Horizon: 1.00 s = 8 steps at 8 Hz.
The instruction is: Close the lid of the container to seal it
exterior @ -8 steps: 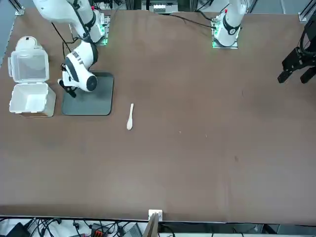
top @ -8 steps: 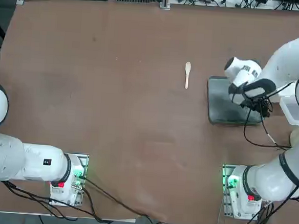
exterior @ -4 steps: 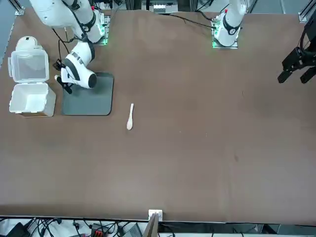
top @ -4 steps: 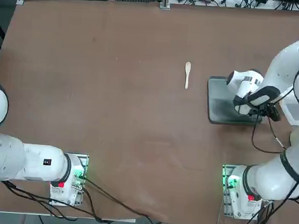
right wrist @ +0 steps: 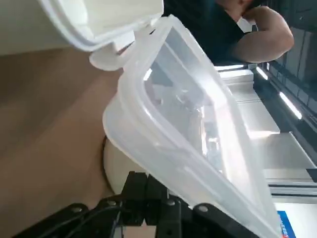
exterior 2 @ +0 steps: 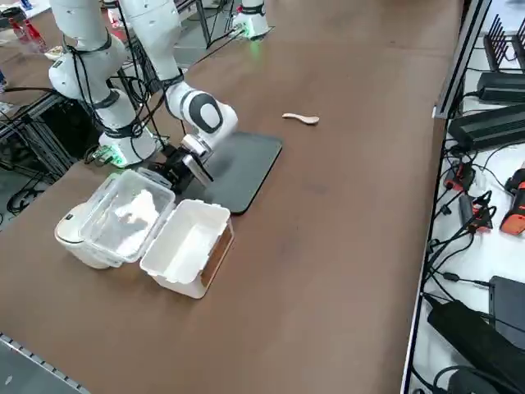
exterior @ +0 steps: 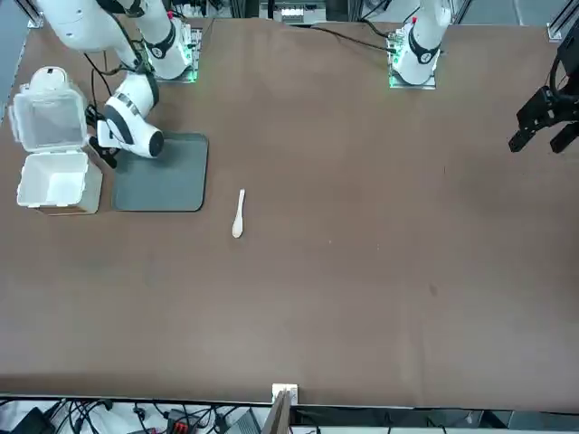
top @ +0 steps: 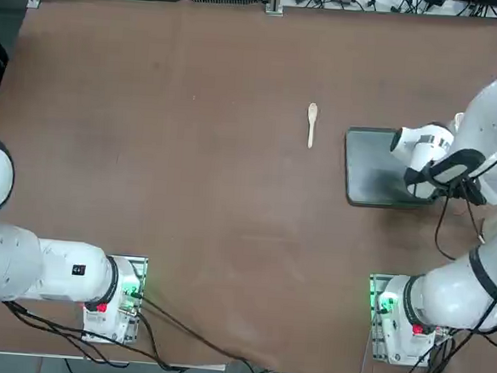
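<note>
Top view: the right gripper (top: 463, 191) lies at the table's right edge, just beyond the dark grey square tray (top: 376, 168); a small pale wooden spoon (top: 312, 123) lies on the brown table (top: 191, 148) left of the tray. The container is partly hidden by the arm here.

Front view: the small translucent white plastic rectangular container (exterior: 55, 181) stands open beside the tray (exterior: 167, 176), near the table's edge. Its thin translucent lid (exterior: 48, 117), joined along one edge, is raised off the table and rests partly over a round white object (exterior: 47, 80). The right gripper (exterior: 101, 152) sits low beside the lid's near edge.

Right side view: the gripper (exterior 2: 175, 171), fingers together, is against the lid's (exterior 2: 123, 215) tray-side rim; whether it touches cannot be told. The container (exterior 2: 189, 246) is empty.

Right wrist view: the dark fingers (right wrist: 148, 198) are pressed together beneath the tilted lid (right wrist: 193, 134); the container's rim (right wrist: 99, 25) shows beyond it.
</note>
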Each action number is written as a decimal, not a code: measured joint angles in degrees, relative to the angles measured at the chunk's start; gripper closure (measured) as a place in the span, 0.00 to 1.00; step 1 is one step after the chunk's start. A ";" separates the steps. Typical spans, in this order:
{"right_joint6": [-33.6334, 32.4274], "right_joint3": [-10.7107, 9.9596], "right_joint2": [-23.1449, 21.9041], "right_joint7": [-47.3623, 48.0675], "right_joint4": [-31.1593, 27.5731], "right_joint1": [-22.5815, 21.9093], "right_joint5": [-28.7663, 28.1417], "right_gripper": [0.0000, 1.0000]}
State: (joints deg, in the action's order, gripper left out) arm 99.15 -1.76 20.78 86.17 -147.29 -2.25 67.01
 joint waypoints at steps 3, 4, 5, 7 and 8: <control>-2.25 0.97 -0.67 -0.05 0.19 -0.19 1.67 0.98; -2.62 1.15 -1.46 -1.30 0.48 -0.26 1.89 0.98; -2.85 1.30 -2.70 -3.83 1.10 -0.29 1.93 0.98; -3.11 1.30 -5.99 -11.99 3.76 -0.21 2.29 0.98; -3.15 0.88 -7.77 -17.63 5.85 0.00 2.27 0.98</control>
State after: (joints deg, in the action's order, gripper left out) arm 96.00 -0.88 13.01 68.54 -141.44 -2.25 69.29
